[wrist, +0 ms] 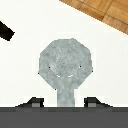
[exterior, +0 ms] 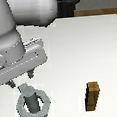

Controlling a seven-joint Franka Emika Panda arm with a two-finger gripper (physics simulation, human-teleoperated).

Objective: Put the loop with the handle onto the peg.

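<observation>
In the exterior view my claw (exterior: 29, 75) hangs spread and empty, touching nothing, just above the peg (exterior: 30, 98), which stands inside the loop with the handle (exterior: 34, 108) on the white table (exterior: 83, 47); a wooden block (exterior: 92, 96) stands at three o'clock of them. My arm leans in from ten o'clock

In the wrist view my fingertips (wrist: 34, 103) sit wide either side of the handle, not touching it; wooden floor (wrist: 107, 12) borders the table

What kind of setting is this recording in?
Probably a simulated tabletop test bench: a plain white table with a wood floor past its edge. On it stand only a peg with a loop around its base and a brown block.
</observation>
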